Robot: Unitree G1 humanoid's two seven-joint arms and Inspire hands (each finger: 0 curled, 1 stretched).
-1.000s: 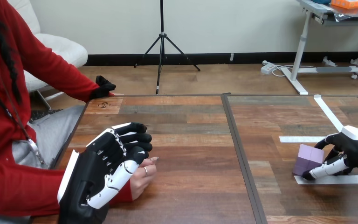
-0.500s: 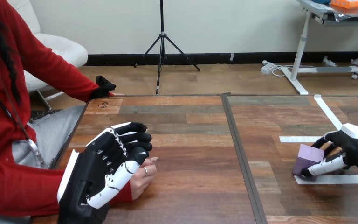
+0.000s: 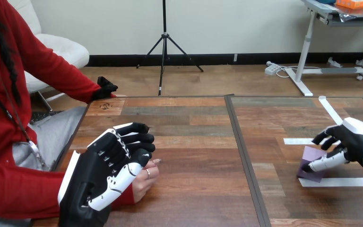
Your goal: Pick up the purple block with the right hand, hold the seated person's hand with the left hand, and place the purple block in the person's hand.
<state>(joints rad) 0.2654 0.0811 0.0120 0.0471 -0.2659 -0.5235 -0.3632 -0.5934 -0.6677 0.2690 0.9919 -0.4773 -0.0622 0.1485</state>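
Observation:
The purple block (image 3: pixel 310 155) lies on the table at the right, inside white tape marks. My right hand (image 3: pixel 357 138) is just right of it and slightly above. Its thumb (image 3: pixel 324 162) lies across the block's near side, while its fingers (image 3: pixel 325 137) are spread over the block's far edge, off it, so the hand is open. At the lower left my left hand (image 3: pixel 105 174) is held above the person's hand (image 3: pixel 145 178), which rests on the table. Its fingers and thumb are curled in the air above that hand. Only the person's fingertips and knuckles show from under it.
White tape strips (image 3: pixel 331 110) mark a box on the table's right half. A dark seam (image 3: pixel 243 156) runs front to back down the middle of the table. The person's other arm rests at the far left corner (image 3: pixel 105 89).
My right hand has risen and moved slightly left, its fingers coming off the block. The block has stayed about where it was on the table. My left hand stays above the person's hand.

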